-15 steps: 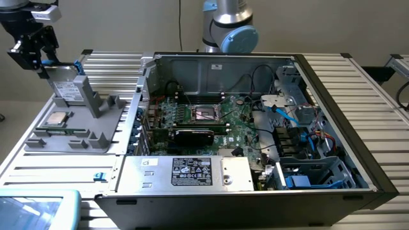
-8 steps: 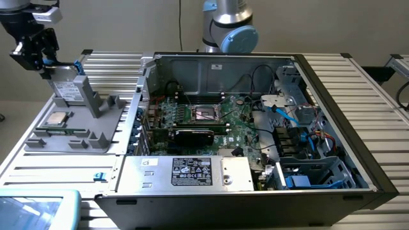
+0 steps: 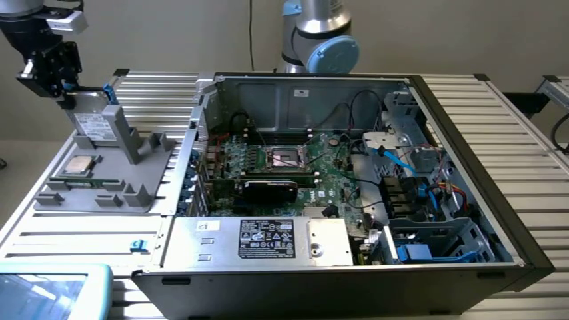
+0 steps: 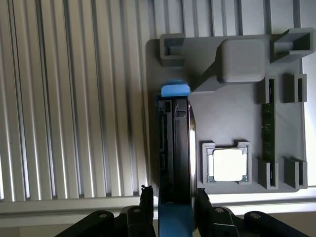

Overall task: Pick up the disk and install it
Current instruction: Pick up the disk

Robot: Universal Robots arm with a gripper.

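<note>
The disk [image 3: 92, 123] stands on edge in the grey fixture [image 3: 106, 187] at the exterior view's left, its white label facing out and a blue tab [image 3: 109, 92] at its upper corner. My gripper [image 3: 64, 99] sits over the disk's top edge. In the wrist view the disk [image 4: 175, 143] is edge-on, dark with blue carrier ends. My gripper [image 4: 174, 197] has a finger [image 4: 147, 197] to each side of it and is not yet shut on it. The disk's lower end still sits at the fixture's slot.
A square silver processor chip [image 3: 80, 165] [image 4: 228, 164] and a memory stick [image 4: 268, 128] lie in the fixture. The open computer case [image 3: 356, 167] fills the middle, with a drive cage [image 3: 444, 243] holding another blue-fronted drive [image 3: 415, 253]. The robot base [image 3: 316, 40] stands behind.
</note>
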